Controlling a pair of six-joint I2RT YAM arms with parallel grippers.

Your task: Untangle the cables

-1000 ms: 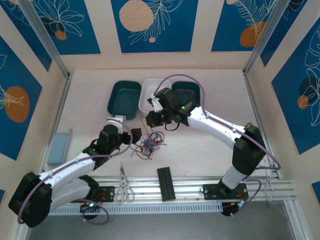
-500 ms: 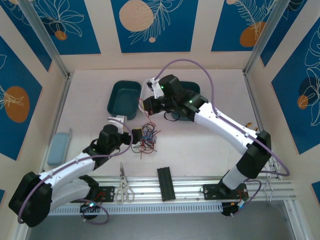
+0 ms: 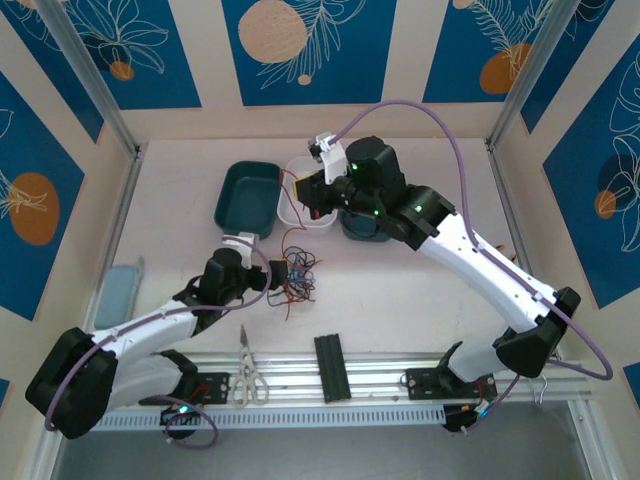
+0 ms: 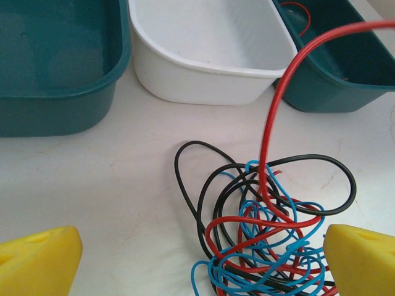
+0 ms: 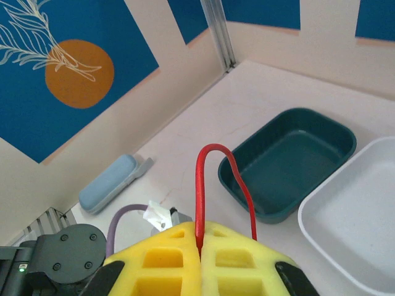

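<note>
The cables (image 3: 296, 281) lie as a tangle of red, black and blue wires on the table in front of the trays. My left gripper (image 3: 277, 275) is open a little above the table, and the tangle (image 4: 265, 234) sits between its yellow fingers (image 4: 38, 262), nearer the right one. One red cable (image 4: 272, 117) rises out of the pile toward the trays. My right gripper (image 3: 312, 192) hangs above the white tray (image 3: 298, 212), shut on that red cable (image 5: 199, 185), which loops out from between its yellow pads (image 5: 166, 259).
A teal tray (image 3: 247, 197) stands left of the white one; another teal tray (image 4: 345, 92) on the right holds a red wire (image 4: 300, 15). Scissors (image 3: 245, 375) and a black block (image 3: 331, 367) lie on the near rail. A light blue case (image 3: 117, 297) rests at the left wall.
My right gripper has risen and moved back toward the trays with the red cable, drawing it out of the pile. The tangle shifted slightly. The left gripper stayed open beside it.
</note>
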